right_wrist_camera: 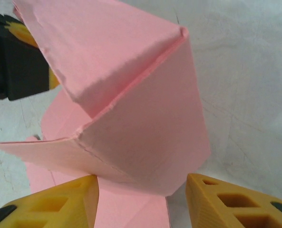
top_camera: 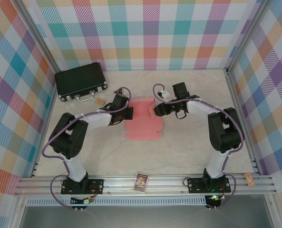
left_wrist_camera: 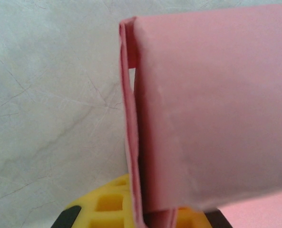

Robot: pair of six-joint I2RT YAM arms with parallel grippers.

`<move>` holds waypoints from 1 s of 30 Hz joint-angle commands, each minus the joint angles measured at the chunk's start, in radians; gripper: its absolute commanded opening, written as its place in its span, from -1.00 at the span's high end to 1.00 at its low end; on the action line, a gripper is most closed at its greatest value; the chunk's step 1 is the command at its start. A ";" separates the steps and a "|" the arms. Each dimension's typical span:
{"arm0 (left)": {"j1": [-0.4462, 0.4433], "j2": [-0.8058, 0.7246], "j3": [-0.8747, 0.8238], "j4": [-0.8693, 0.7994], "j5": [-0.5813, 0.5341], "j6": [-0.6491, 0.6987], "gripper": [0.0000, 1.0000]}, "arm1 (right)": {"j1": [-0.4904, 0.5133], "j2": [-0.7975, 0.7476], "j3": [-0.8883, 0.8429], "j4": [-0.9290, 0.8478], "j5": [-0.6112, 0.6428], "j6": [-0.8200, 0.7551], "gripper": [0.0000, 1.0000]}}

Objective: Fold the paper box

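The salmon-pink paper box (top_camera: 143, 118) lies partly folded at the middle of the table, between both arms. My left gripper (top_camera: 128, 113) is at its left edge. In the left wrist view the yellow fingers (left_wrist_camera: 102, 204) pinch a doubled upright wall of the paper box (left_wrist_camera: 212, 109), so the left gripper (left_wrist_camera: 141, 211) is shut on it. My right gripper (top_camera: 156, 110) is at the box's right edge. In the right wrist view a raised, creased flap of the paper box (right_wrist_camera: 131, 109) stands between its spread yellow fingers (right_wrist_camera: 231, 199). The right gripper (right_wrist_camera: 143, 192) is open, with a gap at the right finger.
A black hard case (top_camera: 80, 81) with metal latches lies at the back left, with a small tan piece (top_camera: 100, 101) just in front of it. A printed card (top_camera: 141, 182) rests on the front rail and a cork-like piece (top_camera: 249, 178) at the front right. Plaid walls enclose the table.
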 commanded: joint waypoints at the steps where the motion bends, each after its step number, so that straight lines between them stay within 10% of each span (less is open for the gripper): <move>1: -0.005 0.003 0.019 -0.005 0.028 -0.003 1.00 | 0.017 0.009 -0.032 0.111 0.016 0.038 -0.03; 30: -0.005 0.003 0.020 -0.013 0.075 0.018 1.00 | 0.110 0.132 -0.075 0.426 0.365 0.291 0.24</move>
